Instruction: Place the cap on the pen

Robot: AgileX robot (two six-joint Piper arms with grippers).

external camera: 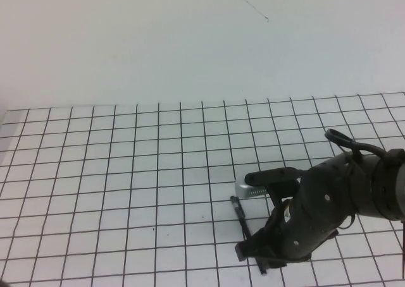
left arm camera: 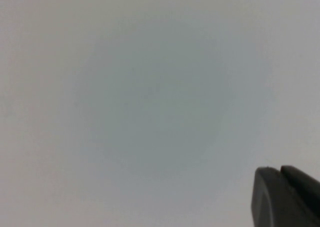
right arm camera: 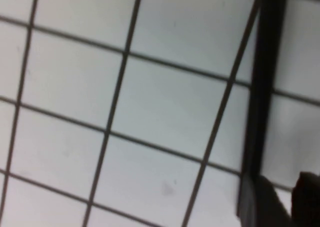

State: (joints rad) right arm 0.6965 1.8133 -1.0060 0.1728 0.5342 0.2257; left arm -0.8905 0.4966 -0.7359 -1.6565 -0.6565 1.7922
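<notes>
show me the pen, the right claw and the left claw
pen (external camera: 238, 212): high view, mid-shaft, lying on the grid mat.
right claw (external camera: 252, 254): high view, low at the pen's near end.
left claw (left arm camera: 287, 197): left wrist view, dark finger at the corner; absent from the high view.

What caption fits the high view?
Right pincer low over the black pen on the grid table; left pincer out of this view.

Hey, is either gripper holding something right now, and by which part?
The right gripper, low at the near right, appears open over the pen near one end. The left gripper shows nothing held.
</notes>
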